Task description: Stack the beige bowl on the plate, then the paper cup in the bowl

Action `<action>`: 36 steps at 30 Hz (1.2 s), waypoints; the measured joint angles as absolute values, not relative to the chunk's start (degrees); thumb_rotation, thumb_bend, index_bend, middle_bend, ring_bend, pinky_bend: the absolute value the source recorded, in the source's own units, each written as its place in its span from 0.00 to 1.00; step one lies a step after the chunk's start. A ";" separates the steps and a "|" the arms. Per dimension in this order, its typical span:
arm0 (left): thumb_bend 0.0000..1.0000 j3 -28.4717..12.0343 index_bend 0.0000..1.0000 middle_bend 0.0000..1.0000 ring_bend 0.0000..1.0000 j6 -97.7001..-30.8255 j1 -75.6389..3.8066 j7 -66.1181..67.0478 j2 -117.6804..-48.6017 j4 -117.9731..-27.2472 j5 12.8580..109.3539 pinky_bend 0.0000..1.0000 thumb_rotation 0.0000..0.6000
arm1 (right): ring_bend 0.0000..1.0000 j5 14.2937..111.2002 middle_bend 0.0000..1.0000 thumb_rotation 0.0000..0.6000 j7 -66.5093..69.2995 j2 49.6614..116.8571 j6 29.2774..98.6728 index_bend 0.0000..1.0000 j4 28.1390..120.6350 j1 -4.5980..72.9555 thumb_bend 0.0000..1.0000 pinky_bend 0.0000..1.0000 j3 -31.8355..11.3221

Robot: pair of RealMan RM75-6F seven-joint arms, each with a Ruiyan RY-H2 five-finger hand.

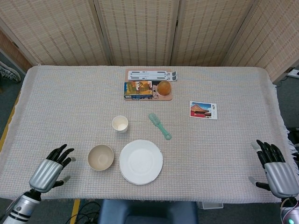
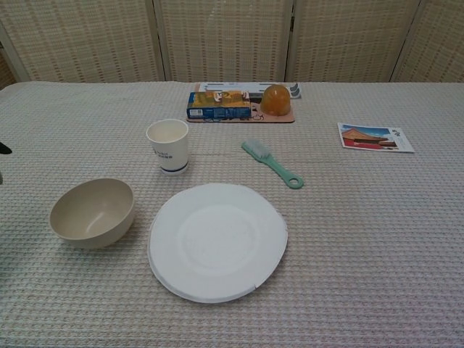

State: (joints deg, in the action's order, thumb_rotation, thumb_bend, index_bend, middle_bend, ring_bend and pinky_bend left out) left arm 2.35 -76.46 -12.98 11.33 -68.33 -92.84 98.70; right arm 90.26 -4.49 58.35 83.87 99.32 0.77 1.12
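Left hand point(image 1: 49, 170) empty, fingers spread, near beige bowl point(image 1: 101, 157) just left of plate point(image 1: 141, 162); risk: shoving bowl into plate or knocking paper cup point(image 1: 120, 124) behind it; right hand point(image 1: 275, 170) empty, spread, far off.

A pale woven cloth point(image 1: 70, 102) covers the whole surface. Near the middle of the far edge lies a small pink tray point(image 1: 148, 91), carrying a blue printed box point(image 1: 138, 88) on its left part and an orange dome-shaped thing point(image 1: 163, 87) on its right. On the back part of the tray lies a flat white strip-like item point(image 1: 152, 75). A green brush point(image 1: 160, 126) lies slantwise about mid-surface. Toward the right edge sits a picture postcard point(image 1: 203, 110). Folding woven screens point(image 1: 140, 30) stand behind the far edge.
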 measured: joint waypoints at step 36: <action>0.24 0.48 0.43 0.17 0.02 -67.51 -21.24 13.67 -80.29 -87.34 93.17 0.20 1.00 | 0.00 87.97 0.00 1.00 6.04 54.93 81.42 0.00 96.85 2.16 0.13 0.00 0.41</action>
State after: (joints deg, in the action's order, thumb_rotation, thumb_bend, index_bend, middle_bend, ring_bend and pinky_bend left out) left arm 0.48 -67.51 -21.24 13.67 -80.29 -87.34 93.17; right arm 87.97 6.04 54.93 81.42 96.85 2.16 0.41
